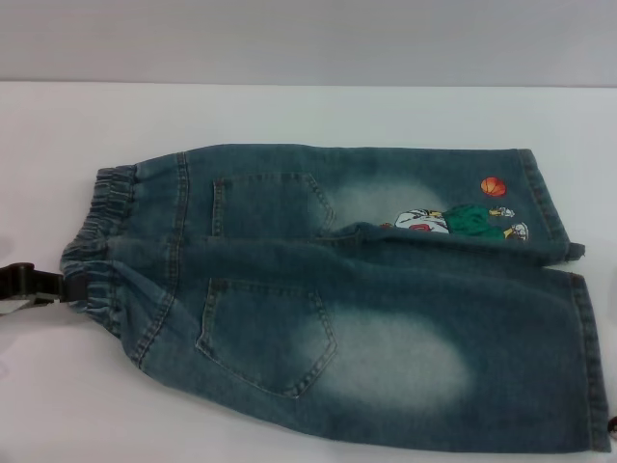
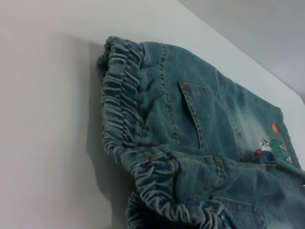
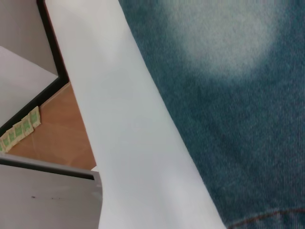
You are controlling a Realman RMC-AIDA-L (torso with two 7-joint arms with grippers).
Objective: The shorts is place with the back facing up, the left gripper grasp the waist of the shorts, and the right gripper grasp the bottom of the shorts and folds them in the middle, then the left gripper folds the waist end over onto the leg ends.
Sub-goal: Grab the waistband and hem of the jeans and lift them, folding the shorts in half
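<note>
The blue denim shorts (image 1: pixel 366 318) lie on the white table (image 1: pixel 289 111), with the near side of the waist lifted and the two back pockets facing up. The ruffled waist (image 1: pixel 96 241) is at the left. The leg ends (image 1: pixel 578 357) are at the right, beside the cartoon print (image 1: pixel 463 220). My left gripper (image 1: pixel 72 286) comes in from the left edge and its tip touches the waistband. The left wrist view shows the waist (image 2: pixel 124 109) close up and none of the fingers. The right gripper is out of view. Its wrist camera sees faded denim (image 3: pixel 228 95) close by, next to the table's edge (image 3: pixel 124 133).
The table's back edge meets a grey wall beyond the shorts. In the right wrist view, an orange-brown floor (image 3: pixel 57 129) and a dark-framed panel (image 3: pixel 52 57) lie below the table's edge. Bare white tabletop surrounds the shorts at the left and back.
</note>
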